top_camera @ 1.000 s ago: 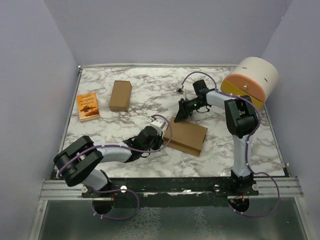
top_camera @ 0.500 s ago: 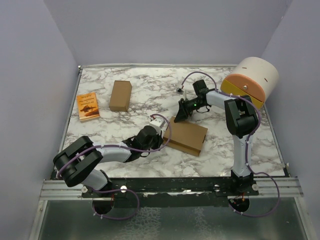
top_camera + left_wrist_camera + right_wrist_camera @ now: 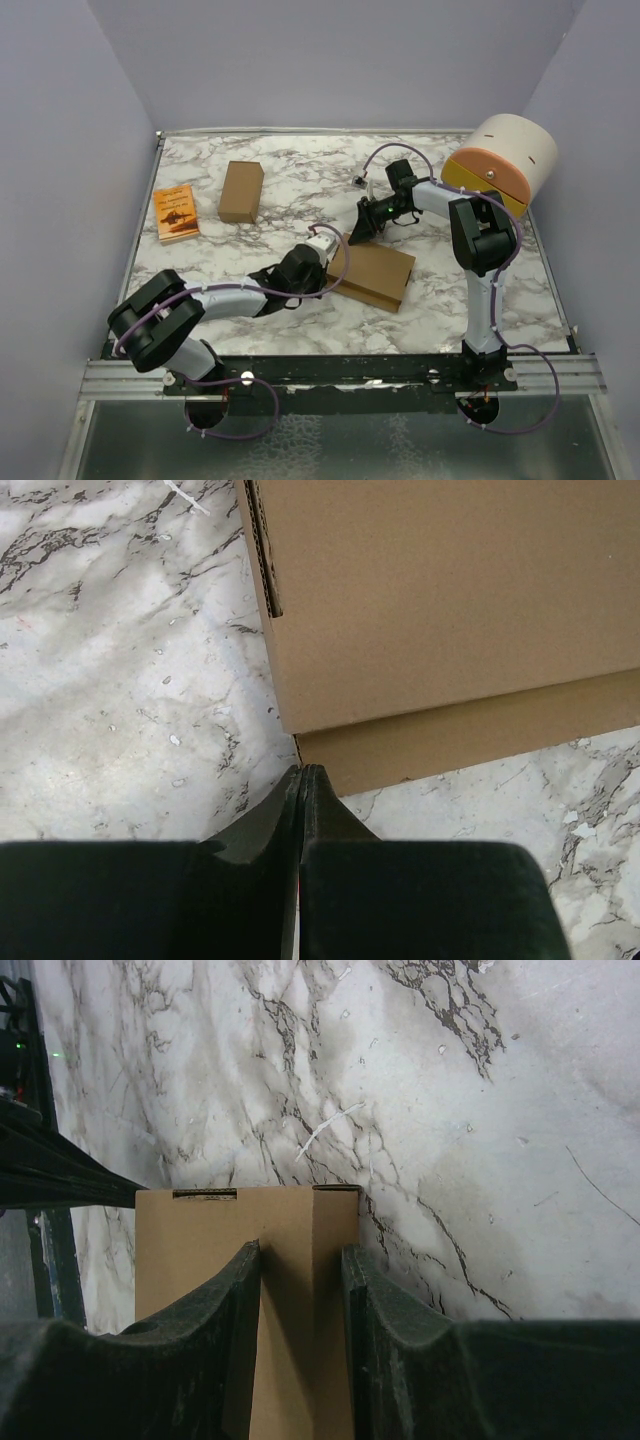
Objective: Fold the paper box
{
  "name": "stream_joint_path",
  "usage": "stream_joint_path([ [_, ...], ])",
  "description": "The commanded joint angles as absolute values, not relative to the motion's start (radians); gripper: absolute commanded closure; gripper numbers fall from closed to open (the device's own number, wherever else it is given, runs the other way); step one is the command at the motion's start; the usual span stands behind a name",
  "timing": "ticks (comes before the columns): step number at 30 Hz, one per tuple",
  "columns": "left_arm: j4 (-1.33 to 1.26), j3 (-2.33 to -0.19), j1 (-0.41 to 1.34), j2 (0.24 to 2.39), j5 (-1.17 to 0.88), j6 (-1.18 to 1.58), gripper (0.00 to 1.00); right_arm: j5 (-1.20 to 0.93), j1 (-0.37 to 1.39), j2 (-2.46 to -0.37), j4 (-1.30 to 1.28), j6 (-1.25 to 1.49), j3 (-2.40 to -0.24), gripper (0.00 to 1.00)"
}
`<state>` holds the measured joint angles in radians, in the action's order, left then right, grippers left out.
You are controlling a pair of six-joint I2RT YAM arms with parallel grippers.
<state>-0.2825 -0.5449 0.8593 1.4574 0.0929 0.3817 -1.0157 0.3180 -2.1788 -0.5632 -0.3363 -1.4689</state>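
Note:
The paper box point(image 3: 372, 272) lies in the middle of the table as a shallow, wide, closed brown box. My left gripper point(image 3: 329, 272) is shut and empty, its tips point(image 3: 303, 770) touching the box's near left corner point(image 3: 420, 610) at table level. My right gripper point(image 3: 358, 233) is closed on the box's far left corner. In the right wrist view point(image 3: 300, 1250) one finger rests over the box top point(image 3: 200, 1250) and the other stands beside the side wall. The box has a slot along its left edge.
A narrower brown cardboard box point(image 3: 241, 191) and a small orange booklet point(image 3: 176, 212) lie at the back left. A large white and orange cylinder point(image 3: 500, 160) stands at the back right.
My left gripper has stayed up against the box's corner. The right arm and the box have not moved.

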Motion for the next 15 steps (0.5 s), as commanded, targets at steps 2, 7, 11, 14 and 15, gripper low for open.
stream_joint_path([
  [2,-0.288,-0.638,0.847,1.473,0.114,0.358,1.00,-0.950,0.351,-2.227,-0.637,-0.350,-1.437,0.71],
  [7,-0.244,-0.681,0.839,1.465,0.118,0.377,1.00,-0.948,0.353,-2.227,-0.637,-0.350,-1.438,0.71],
  [11,-0.195,-0.721,0.830,1.461,0.115,0.386,1.00,-0.946,0.355,-2.229,-0.636,-0.349,-1.438,0.71],
  [14,-0.154,-0.759,0.823,1.471,0.105,0.392,1.00,-0.945,0.356,-2.229,-0.638,-0.349,-1.439,0.71],
  [15,-0.140,-0.774,0.822,1.478,0.104,0.392,1.00,-0.945,0.357,-2.230,-0.638,-0.349,-1.439,0.71],
])
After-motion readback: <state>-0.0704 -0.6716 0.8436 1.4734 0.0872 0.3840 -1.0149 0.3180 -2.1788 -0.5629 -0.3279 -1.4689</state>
